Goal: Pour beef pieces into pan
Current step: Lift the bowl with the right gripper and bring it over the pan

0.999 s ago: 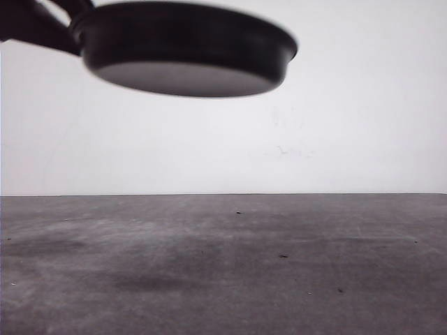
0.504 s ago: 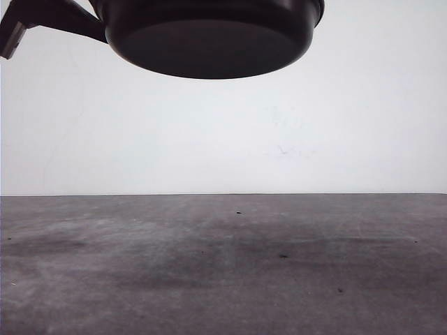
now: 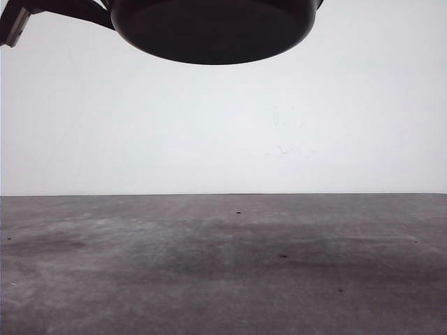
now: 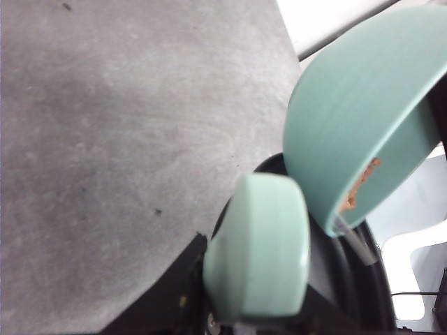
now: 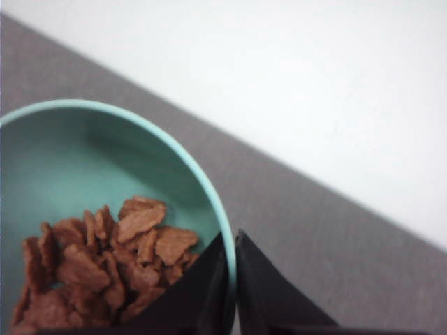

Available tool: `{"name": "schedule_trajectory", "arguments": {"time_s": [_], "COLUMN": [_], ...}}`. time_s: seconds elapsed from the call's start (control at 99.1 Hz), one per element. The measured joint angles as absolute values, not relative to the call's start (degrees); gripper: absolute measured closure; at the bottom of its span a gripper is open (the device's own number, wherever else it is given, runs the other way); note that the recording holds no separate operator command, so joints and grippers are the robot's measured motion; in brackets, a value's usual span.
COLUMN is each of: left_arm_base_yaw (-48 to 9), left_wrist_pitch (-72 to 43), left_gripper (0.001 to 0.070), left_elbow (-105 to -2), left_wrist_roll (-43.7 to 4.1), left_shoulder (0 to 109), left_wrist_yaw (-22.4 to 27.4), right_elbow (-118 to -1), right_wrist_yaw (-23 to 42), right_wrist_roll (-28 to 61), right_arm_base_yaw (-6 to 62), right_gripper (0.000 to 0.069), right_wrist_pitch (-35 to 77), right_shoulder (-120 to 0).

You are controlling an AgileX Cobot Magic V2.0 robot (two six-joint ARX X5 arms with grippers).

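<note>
Beef (image 5: 105,258) heaped in tilted teal bowl (image 5: 84,160), right gripper (image 5: 232,279) pinching its rim. Pan (image 3: 213,28) airborne over table (image 3: 223,265), left gripper (image 4: 230,324) clamping its handle (image 4: 258,255).

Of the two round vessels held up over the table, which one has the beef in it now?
The teal bowl, tilted, with the beef pieces heaped inside. The black pan has a black handle; no beef is visible there.

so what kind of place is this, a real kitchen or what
Probably a lab test bench, not a real kitchen: a bare grey table against a plain white wall, with the pan held in the air and a teal bowl of beef pieces.
</note>
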State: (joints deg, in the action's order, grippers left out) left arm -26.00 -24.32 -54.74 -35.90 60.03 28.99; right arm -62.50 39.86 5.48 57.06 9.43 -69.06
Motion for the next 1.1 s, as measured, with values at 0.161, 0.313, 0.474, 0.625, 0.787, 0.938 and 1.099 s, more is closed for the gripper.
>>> {"name": "schedule_trajectory", "arguments": {"time_s": [0.161,0.313,0.474,0.625,0.787,0.938,1.099], "left_arm_base_yaw": [-26.00,-24.88,-23.40,-22.57,-21.96,-21.96,-21.23], "left_wrist_pitch": [-23.99,-24.38,-24.25,-24.25,-24.23,-23.84,-22.83], "left_gripper": [0.0654,0.0654,0.0654,0.0654,0.0654,0.0654,0.0654], "left_elbow": [-56.25,-56.29,-56.29,-56.29,-56.29,-56.29,-56.29], "left_wrist_roll": [-35.90,-36.01,-36.03,-36.03,-36.18,-36.51,-37.34], "left_shoulder": [60.05,60.05,60.05,60.05,60.05,60.05,60.05], "left_wrist_yaw": [29.12,29.34,29.41,29.78,30.35,30.41,31.11], "right_elbow": [-60.82,-60.82,-60.82,-60.82,-60.80,-60.80,-60.80], "right_wrist_yaw": [40.84,43.38,43.70,43.72,42.89,39.77,38.39], "right_wrist_roll": [13.43,22.52,33.61,41.69,48.69,55.51,61.39], "right_arm_base_yaw": [59.33,61.23,61.82,61.82,61.82,62.06,62.61], "right_gripper": [0.0682,0.0682,0.0682,0.0682,0.0682,0.0682,0.0682], "right_wrist_pitch": [-0.80,-6.28,-11.18,-13.17,-16.53,-19.75,-20.80], "right_shoulder": [-69.10,-69.12,-69.12,-69.12,-69.12,-69.10,-69.12]}}
